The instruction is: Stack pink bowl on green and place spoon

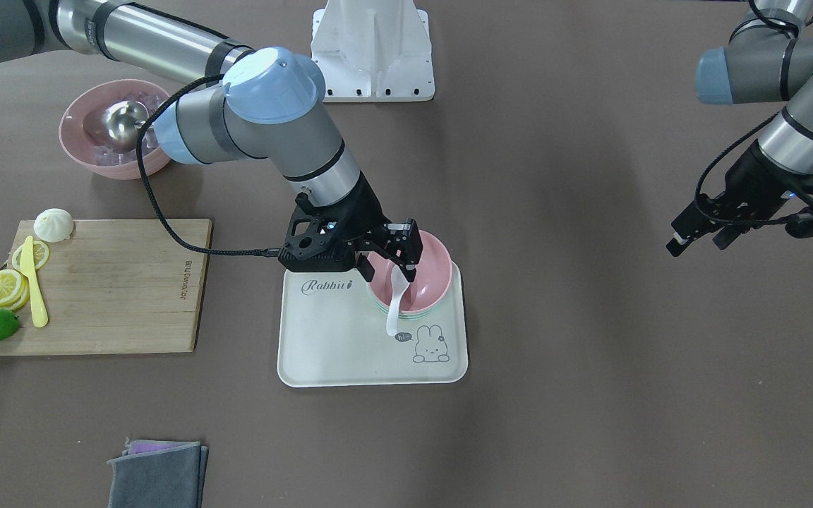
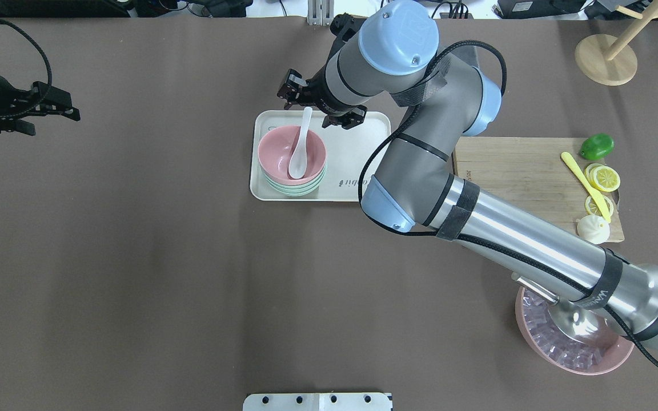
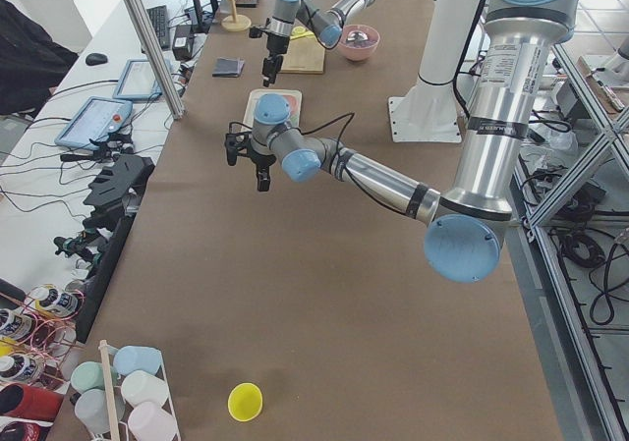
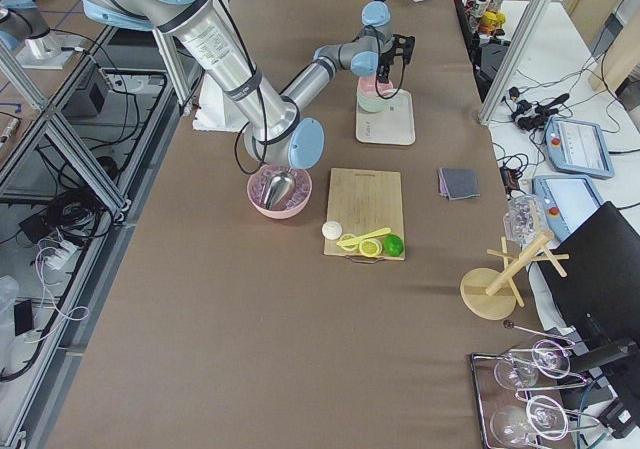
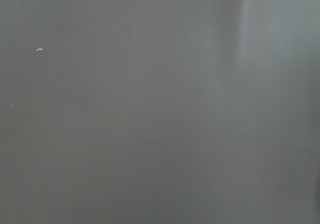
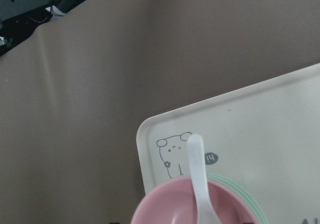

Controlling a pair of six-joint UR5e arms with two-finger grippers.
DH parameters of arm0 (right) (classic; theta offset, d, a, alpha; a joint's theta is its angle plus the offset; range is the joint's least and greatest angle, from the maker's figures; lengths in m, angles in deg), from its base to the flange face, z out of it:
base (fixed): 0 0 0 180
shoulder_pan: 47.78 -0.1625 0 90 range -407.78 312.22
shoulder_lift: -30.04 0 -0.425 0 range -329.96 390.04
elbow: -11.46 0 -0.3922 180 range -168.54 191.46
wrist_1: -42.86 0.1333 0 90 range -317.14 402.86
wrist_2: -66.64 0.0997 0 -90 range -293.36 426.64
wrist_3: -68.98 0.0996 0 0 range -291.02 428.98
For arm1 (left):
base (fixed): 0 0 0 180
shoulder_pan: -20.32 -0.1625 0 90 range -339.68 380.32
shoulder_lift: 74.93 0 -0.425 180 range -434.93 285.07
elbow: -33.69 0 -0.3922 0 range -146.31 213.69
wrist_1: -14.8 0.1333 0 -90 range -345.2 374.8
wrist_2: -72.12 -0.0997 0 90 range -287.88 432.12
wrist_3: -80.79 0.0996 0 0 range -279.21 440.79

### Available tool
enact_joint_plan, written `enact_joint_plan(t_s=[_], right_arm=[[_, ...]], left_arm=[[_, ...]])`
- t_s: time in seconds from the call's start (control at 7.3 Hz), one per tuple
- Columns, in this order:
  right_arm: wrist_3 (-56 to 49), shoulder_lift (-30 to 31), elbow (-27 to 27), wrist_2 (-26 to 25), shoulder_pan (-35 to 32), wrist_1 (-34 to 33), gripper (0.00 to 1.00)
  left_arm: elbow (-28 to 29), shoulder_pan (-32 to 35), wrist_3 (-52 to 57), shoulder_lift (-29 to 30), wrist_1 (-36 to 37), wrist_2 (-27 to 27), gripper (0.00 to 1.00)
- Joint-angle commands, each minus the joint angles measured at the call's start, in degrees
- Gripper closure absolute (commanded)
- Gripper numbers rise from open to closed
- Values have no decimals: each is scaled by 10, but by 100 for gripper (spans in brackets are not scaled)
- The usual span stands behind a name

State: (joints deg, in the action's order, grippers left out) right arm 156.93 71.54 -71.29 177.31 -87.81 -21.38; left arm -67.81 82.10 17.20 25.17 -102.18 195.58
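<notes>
Overhead exterior, items by descending size. Worktop [image 2: 135, 257]: brown, carries everything listed. Tray [image 2: 343, 151]: cream, printed with a rabbit, near the middle. Pink bowl [image 2: 277, 154]: nested on the green bowl [image 2: 292, 190], both in the tray's left half; only the green rim shows beneath. Right pincer [image 2: 317, 111]: poised just above the far end of the spoon handle, jaws standing apart, nothing between them. Left pincer [image 2: 49, 117]: well apart over bare worktop at the left edge, jaws apart and empty. Spoon [image 2: 300, 142]: white, scoop end lying inside the pink bowl, handle leaning over the far rim. Judgement: both steps look complete. Hazard: the handle overhangs the rim right under the right pincer, so a slanted lift or a brushing finger could tip the spoon out or nudge the stack. View notes: the right wrist view shows the handle tip over the rabbit print but no fingers; the overhead shows the jaws; the left wrist view shows only bare worktop.
</notes>
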Motion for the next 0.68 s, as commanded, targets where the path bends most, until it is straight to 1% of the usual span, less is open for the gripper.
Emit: enact_joint_plan(t_s=[0.0, 0.14, 0.27, 0.41, 0.55], right_arm=[[-32, 71, -91, 25, -40, -60, 0], [-105, 108, -135, 53, -77, -128, 0], [-202, 157, -178, 73, -120, -205, 0], [-334, 189, -189, 82, -154, -263, 0], [-457, 217, -188, 85, -179, -306, 0]], left_arm=[[-11, -1, 3, -2, -10, -37, 2], [-3, 3, 4, 0, -26, -39, 2], [-5, 4, 3, -3, -26, -39, 2], [-4, 4, 3, -4, -26, -40, 2], [-1, 3, 3, -2, -25, -41, 2]])
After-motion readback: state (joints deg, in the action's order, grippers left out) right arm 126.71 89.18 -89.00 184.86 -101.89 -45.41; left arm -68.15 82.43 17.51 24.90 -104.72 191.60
